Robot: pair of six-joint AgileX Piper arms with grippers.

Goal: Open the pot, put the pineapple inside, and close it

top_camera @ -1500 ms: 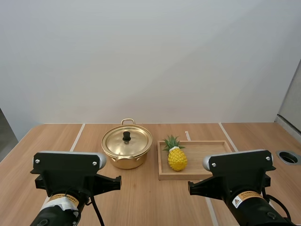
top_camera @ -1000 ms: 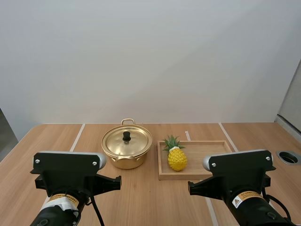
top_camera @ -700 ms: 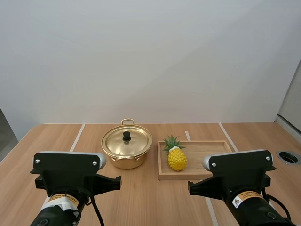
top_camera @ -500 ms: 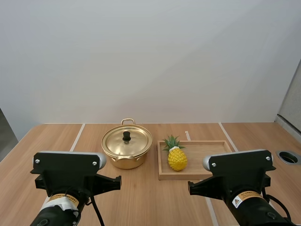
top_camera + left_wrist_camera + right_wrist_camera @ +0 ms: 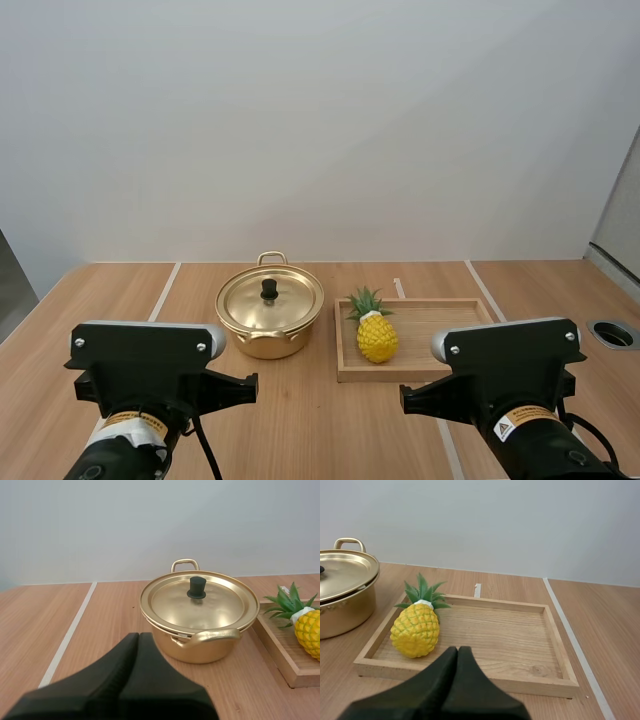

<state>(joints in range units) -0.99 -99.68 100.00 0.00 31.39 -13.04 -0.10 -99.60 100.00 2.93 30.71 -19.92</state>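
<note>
My left gripper (image 5: 138, 636) and right gripper (image 5: 457, 650) are both pinched closed, holding nothing. The arm stickers (image 5: 516, 424) are too small to read. Ahead, the pineapple (image 5: 376, 336) rests in the wooden tray (image 5: 390, 375), beside the lidded pot (image 5: 268, 335).

This looks like a robotics lab test setup. A bare white wall (image 5: 320, 120) backs a wooden surface (image 5: 320, 420) marked with pale lines (image 5: 165, 290), and a left arm (image 5: 147, 375) and right arm (image 5: 508, 375) stand at its near edge.
</note>
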